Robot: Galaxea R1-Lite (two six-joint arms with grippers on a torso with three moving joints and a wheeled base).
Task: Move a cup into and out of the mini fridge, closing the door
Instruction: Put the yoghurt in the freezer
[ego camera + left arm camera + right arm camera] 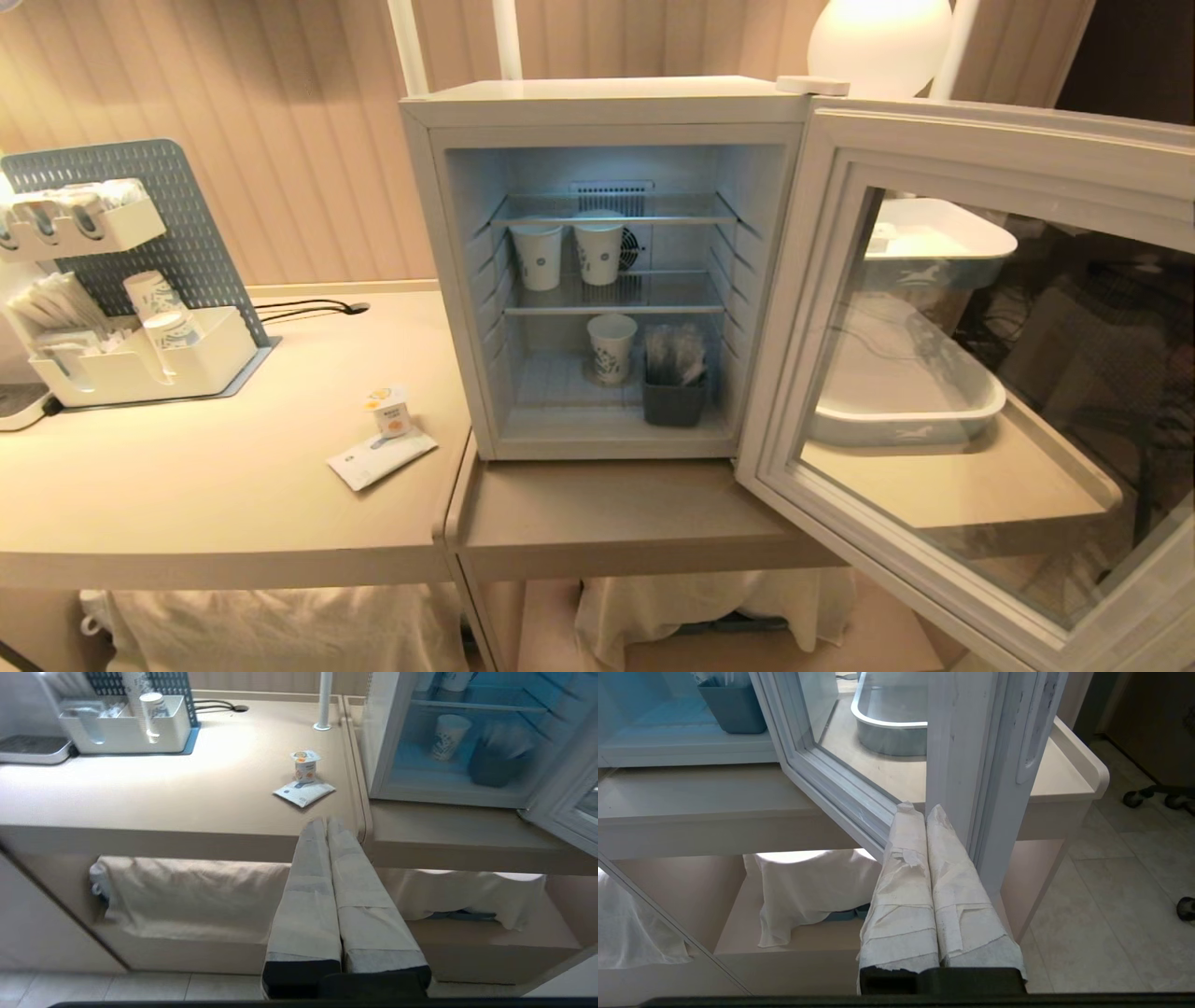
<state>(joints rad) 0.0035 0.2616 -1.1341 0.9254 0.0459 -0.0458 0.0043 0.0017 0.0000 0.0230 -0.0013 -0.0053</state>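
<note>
The left fingers are pressed together, holding nothing. The cup stands on the desk just ahead, beside the open mini fridge. They should spread wide first, then close gently around its sides.

Cup upright beside open fridge

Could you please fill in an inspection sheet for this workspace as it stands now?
Surface: beige counter, stepped lower under the fridge.
Job's things: cup upright on the counter beside a flat packet; mini fridge with door swung wide open.
Clutter: paper cups and grey bin inside; organiser; trays behind the door.
Grippers: left gripper shut, empty, before the counter edge; right gripper shut, empty, by the door's edge.
Cables: black cable at the back.
Surroundings: panelled wall.
</note>
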